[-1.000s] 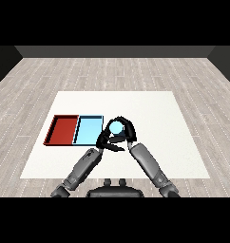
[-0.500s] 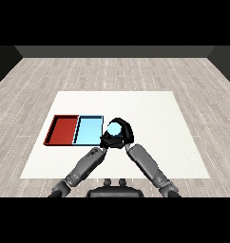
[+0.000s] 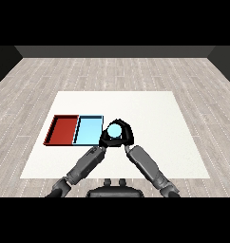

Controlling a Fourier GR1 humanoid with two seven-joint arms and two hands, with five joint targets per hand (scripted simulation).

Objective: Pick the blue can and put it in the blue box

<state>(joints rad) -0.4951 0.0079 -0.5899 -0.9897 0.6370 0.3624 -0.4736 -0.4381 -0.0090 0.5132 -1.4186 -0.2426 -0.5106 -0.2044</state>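
The blue can [image 3: 115,129] shows its pale blue top just right of the light blue tray [image 3: 88,130]. My right hand [image 3: 125,135] is curled round the can and holds it near that tray's right edge, above the table. My left hand [image 3: 104,141] sits close against the can's left side, at the tray's near right corner; its lower part is hidden among the dark shapes. The can's body is mostly hidden by the hands.
A red tray [image 3: 63,129] lies directly left of the blue one, touching it. Both rest on the white table [image 3: 150,114], which spreads wide to the right and back. Wooden floor surrounds the table.
My right hand has carried the can a little left and nearer, closing on the blue tray's right edge. The left hand has drawn in tight beside the can.
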